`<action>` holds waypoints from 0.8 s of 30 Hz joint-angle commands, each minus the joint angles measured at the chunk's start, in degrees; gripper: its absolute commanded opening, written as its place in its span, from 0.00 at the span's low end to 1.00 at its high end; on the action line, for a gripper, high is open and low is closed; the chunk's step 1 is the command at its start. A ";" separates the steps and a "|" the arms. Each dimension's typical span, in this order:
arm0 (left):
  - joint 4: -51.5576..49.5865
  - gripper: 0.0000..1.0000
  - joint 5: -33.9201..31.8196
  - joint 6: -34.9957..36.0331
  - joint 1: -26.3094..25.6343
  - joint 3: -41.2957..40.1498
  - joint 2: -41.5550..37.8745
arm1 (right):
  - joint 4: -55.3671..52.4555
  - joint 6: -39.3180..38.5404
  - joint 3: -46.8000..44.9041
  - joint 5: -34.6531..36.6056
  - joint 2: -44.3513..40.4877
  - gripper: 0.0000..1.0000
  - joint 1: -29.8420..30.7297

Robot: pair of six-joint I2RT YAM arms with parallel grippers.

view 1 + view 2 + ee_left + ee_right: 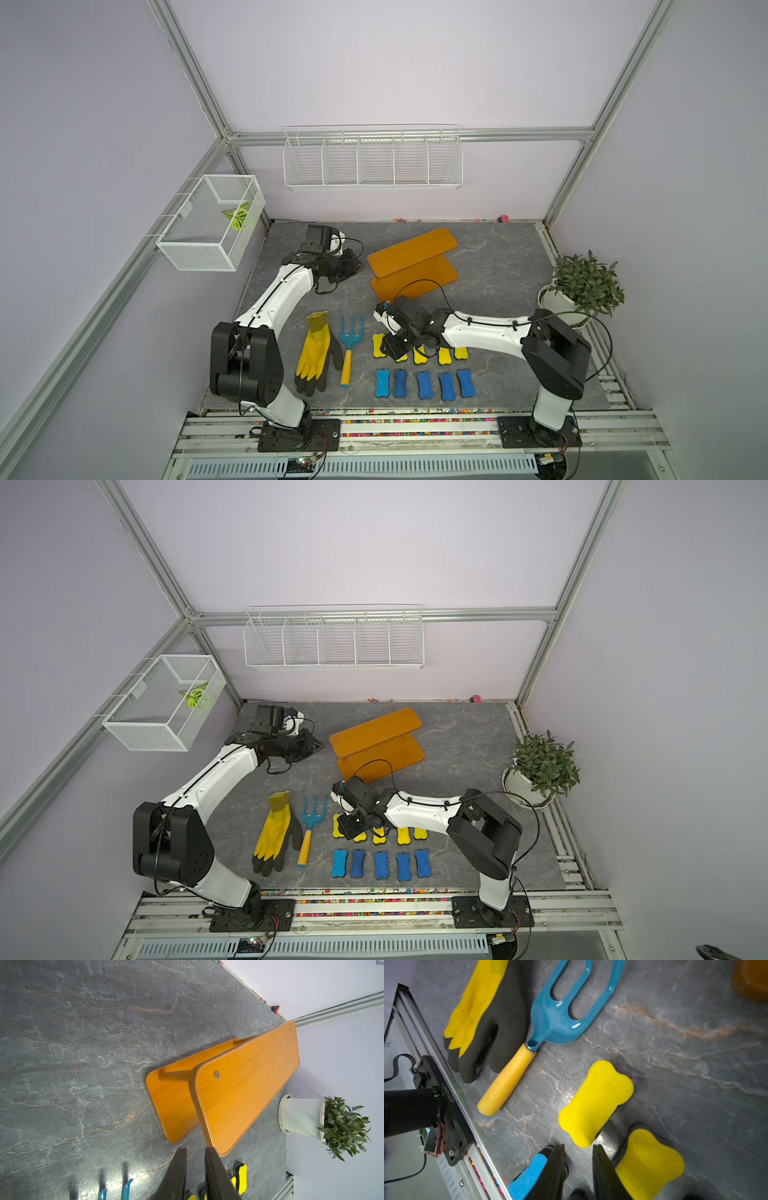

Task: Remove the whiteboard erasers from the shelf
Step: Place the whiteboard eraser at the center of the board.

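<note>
Hovering right gripper (578,1147): mine, low over the left end of the yellow row. The fingers stand a narrow gap apart with nothing between them. One yellow block lies just beside one finger and a blue one beside the other.
Left gripper (195,1149): also mine, near the left end of the shelf (411,253) and apart from it. It points toward the shelf, narrowly parted and empty.
Shelf boards: both tiers are bare in both top views.
Yellow erasers (444,356): a row on the table (498,270) in front of the shelf, partly under my right arm.
Blue erasers (424,385): five in a row, just nearer my bases than the yellow.
Glove (316,357) and hand fork (351,332): on the table, left of both rows.
</note>
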 commanded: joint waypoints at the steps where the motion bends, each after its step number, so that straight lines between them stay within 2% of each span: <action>1: -1.67 0.22 -3.48 0.77 0.57 0.21 -1.37 | 0.19 -4.23 2.81 2.47 0.81 0.30 -0.70; 11: -0.31 0.22 -3.50 -0.51 3.08 -0.66 -2.16 | -1.79 -9.45 12.19 2.66 8.49 0.33 -1.73; 24: -0.09 0.23 -2.86 -0.76 3.98 -0.74 -2.03 | -3.39 -9.66 13.18 0.93 11.89 0.40 -1.95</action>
